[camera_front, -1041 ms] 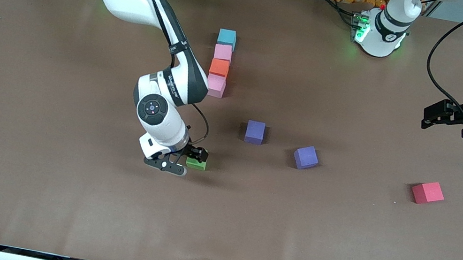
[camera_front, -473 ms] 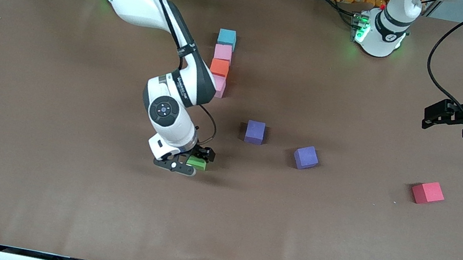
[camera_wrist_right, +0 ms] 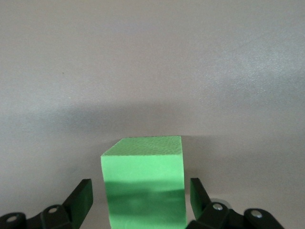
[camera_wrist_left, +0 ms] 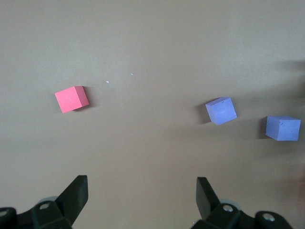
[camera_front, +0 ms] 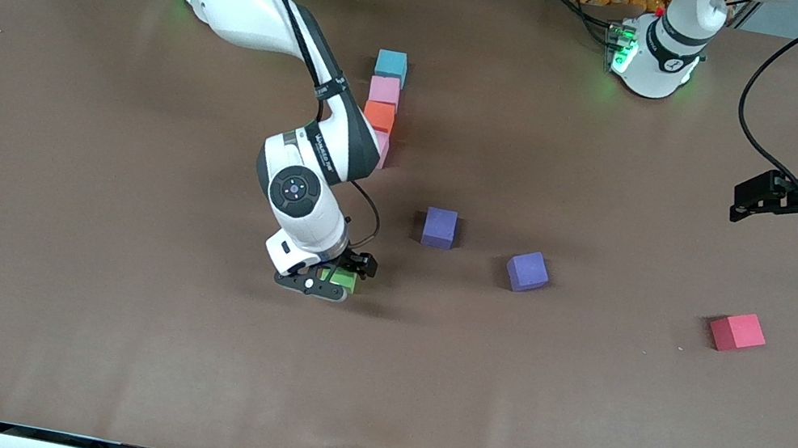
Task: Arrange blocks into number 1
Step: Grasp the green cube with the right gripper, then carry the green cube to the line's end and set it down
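Green foam sits between the fingers of the right gripper [camera_wrist_right: 138, 202]: the green block [camera_wrist_right: 143, 183] is straddled, one finger on each side, with a narrow gap showing at both faces in the right wrist view. The jaws are therefore parted around the block and not yet clamped on it. The block rests on the table [camera_front: 100, 336], in the middle region and nearer the front edge than any other block. The straddle places the fingers square to two flat faces, which suits a grasp on soft foam.

Outward from there, a column of four touching blocks runs toward the edge where the bases stand: light blue block [camera_front: 392, 63], pink block [camera_front: 385, 90], orange block [camera_front: 378, 116], and a second pink block [camera_front: 381, 149] partly hidden by the right arm. This column reads as the stroke of the numeral, and the green block is probably its next member.

Two purple blocks [camera_front: 439, 227] [camera_front: 527, 270] lie loose toward the left arm's end, and the red block [camera_front: 737, 331] lies closer still to that end.

At that end edge, the left gripper [camera_wrist_left: 142, 198] waits in the air with jaws released and empty.
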`<state>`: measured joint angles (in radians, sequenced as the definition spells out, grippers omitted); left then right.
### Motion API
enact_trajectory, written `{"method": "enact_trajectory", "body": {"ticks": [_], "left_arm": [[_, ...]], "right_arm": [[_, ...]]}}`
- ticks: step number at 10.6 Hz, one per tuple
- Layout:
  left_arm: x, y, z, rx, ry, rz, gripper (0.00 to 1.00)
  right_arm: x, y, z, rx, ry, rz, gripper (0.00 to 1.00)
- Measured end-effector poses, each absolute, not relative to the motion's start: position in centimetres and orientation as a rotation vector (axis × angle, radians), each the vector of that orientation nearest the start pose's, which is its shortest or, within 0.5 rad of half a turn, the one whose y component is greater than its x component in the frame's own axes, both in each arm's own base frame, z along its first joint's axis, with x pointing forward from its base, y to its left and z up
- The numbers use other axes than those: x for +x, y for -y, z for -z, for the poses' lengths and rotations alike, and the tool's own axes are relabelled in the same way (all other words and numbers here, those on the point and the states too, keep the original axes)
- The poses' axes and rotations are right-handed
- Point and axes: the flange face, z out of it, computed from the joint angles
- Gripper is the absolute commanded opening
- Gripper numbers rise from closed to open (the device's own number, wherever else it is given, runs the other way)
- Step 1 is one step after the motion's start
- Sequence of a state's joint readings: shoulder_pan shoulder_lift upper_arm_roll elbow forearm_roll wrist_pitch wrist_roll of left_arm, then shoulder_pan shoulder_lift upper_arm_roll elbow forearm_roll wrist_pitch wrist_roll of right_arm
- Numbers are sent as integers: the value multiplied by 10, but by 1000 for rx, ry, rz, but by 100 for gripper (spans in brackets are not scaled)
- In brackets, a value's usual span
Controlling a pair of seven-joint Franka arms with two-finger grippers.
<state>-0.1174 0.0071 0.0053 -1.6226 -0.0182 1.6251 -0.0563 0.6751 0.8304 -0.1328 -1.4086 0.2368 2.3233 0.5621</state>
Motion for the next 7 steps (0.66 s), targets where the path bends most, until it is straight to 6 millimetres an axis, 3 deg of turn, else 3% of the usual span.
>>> {"method": "enact_trajectory", "body": {"ticks": [5,7], "left_arm": [[555,65,-604,-3158,-90,-1,100],[554,74,-604,-3158,-114,-1,100]], "right_arm": [[619,-401,-210,-3023,-192,43,64],[604,-403,-214,-3032,-177,15,64]]}}
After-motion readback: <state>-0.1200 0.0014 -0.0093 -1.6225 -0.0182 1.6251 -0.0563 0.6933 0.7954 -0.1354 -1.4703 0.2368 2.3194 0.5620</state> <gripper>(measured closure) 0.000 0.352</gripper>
